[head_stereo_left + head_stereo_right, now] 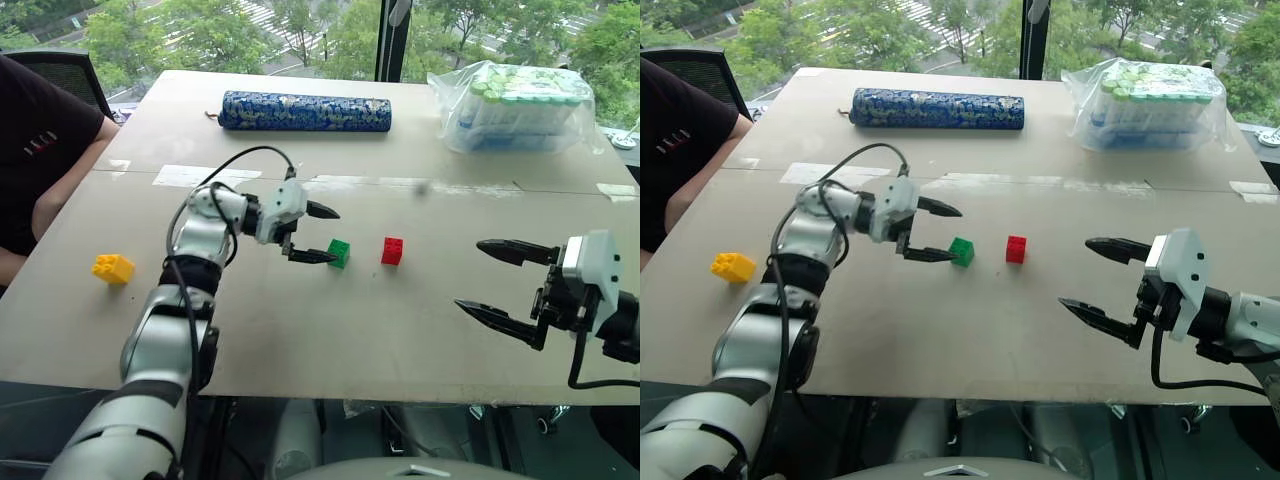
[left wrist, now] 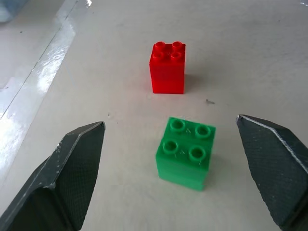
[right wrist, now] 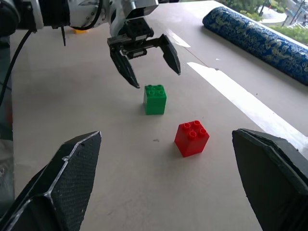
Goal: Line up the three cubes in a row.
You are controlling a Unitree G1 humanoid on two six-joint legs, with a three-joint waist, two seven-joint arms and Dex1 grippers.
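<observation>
A green cube (image 1: pixel 339 252) and a red cube (image 1: pixel 392 250) stand side by side on the table, a small gap between them. The yellow cube (image 1: pixel 113 268) lies far off at the left. My left gripper (image 1: pixel 321 234) is open just left of the green cube, its fingers clear of the brick; the left wrist view has the green cube (image 2: pixel 185 153) between the open fingers and the red cube (image 2: pixel 168 67) beyond. My right gripper (image 1: pixel 496 282) hangs open at the right, nothing between its fingers.
A long blue patterned roll (image 1: pixel 305 110) lies at the back of the table. A clear bag of bottles (image 1: pixel 515 106) sits at the back right. A person in a dark shirt (image 1: pixel 35 150) sits at the table's left edge.
</observation>
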